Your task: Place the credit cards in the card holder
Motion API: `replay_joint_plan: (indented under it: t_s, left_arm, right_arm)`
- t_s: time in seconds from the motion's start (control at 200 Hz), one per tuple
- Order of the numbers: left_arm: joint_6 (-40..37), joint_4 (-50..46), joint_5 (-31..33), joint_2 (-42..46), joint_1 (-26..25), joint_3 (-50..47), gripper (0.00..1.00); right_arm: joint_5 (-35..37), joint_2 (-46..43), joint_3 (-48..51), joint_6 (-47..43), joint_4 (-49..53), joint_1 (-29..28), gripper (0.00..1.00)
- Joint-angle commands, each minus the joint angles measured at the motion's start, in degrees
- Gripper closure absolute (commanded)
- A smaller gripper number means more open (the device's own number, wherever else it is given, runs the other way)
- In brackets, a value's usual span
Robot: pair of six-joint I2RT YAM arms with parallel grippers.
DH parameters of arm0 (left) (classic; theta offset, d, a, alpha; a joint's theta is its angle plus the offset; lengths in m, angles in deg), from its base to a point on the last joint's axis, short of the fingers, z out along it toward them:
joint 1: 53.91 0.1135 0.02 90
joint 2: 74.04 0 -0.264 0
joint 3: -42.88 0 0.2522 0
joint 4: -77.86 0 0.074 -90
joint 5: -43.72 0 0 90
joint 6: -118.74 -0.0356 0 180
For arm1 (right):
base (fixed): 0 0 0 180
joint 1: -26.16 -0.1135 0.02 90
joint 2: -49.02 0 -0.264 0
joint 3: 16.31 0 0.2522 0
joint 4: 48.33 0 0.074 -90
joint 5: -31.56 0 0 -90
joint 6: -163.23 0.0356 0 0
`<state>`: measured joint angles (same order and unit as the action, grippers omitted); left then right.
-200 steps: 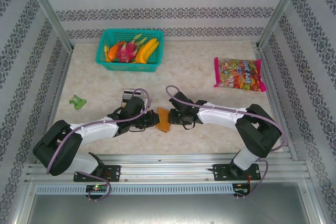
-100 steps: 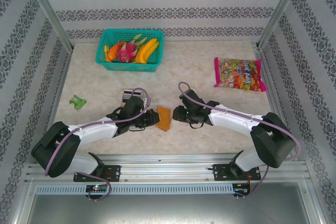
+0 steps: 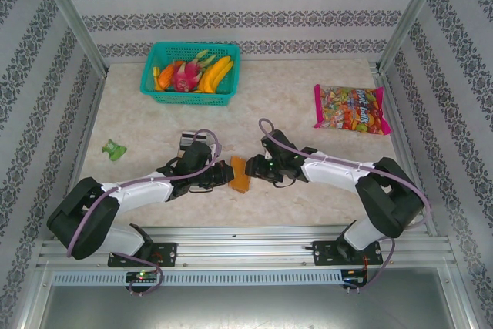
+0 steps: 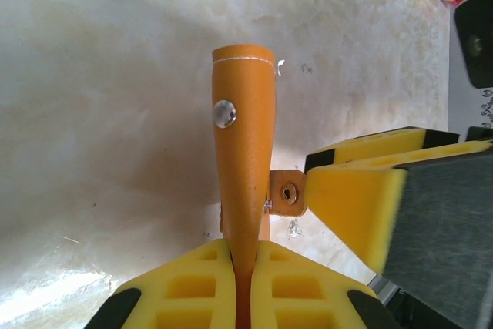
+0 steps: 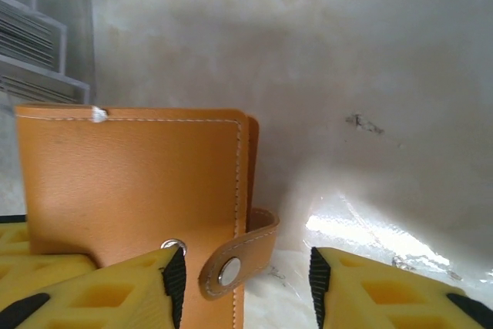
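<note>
Two grippers address the card holder, held on edge over the table. The left gripper clamps it; the right gripper is released, straddling the snap tab. Risk: a hard tab pull may twist the holder free.

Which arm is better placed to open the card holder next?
Right: the right gripper, open, brackets the loose strap; the left gripper is shut on the card holder, steadying it.
</note>
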<state>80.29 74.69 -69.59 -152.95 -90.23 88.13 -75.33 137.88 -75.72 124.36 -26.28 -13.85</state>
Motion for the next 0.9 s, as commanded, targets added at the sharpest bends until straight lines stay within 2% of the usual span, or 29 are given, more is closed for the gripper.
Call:
replay_joint_plan:
  t_s: [0.0, 0.095, 0.34, 0.45, 0.495, 0.545, 0.585, 0.605, 0.769, 0.894]
  left_arm:
    - [0.83, 1.93, 0.49, -0.24, 0.1, 0.37, 1.0]
    - [0.77, 1.44, 0.33, -0.35, 0.1, 0.75, 0.99]
    - [-0.03, -1.67, 0.73, 0.05, 0.1, 0.89, 0.92]
    - [-0.38, -4.33, 1.57, 0.98, 0.1, 0.29, 0.81]
    - [-0.22, -5.94, 3.0, 2.09, 0.06, -0.12, 0.69]
    - [-0.13, -8.15, 5.23, 3.5, 0.07, -0.44, 0.6]
    - [-0.09, -9.8, 6.82, 4.74, 0.09, -0.55, 0.46]
    - [-0.09, -10.56, 7.56, 5.35, 0.1, -0.5, 0.43]
    - [-2.15, -12.15, 6.13, 7.23, -0.03, 1.22, 0.29]
    - [-4.41, -12.94, 3.54, 6.32, -0.07, 3.72, 0.27]
  right_arm:
    - [-0.77, 0.58, 0.68, -0.2, 0.81, -0.84, 0.57]
    - [0.28, -0.37, 1.66, -0.64, 1.44, -0.82, 0.73]
    - [0.29, -2.24, 2.01, -4.99, 3.89, 0.77, 0.99]
    - [-1.34, -4.5, 1.35, -8.59, 4.07, 1.2, 1.0]
    - [-2.93, -5.79, 1.29, -10.04, 3.66, 1.44, 1.0]
    - [-4.48, -6.86, 0.55, -11.61, 4.27, 1.66, 1.0]
    - [-5.39, -7.56, -0.14, -12.55, 4.93, 1.71, 1.0]
    - [-5.94, -7.84, -0.34, -13.02, 5.05, 1.84, 1.0]
    - [-11.02, -8.63, -2.04, -13.08, 3.67, 1.65, 1.0]
    - [-13.3, -9.65, -1.89, -10.81, -0.55, 1.52, 1.0]
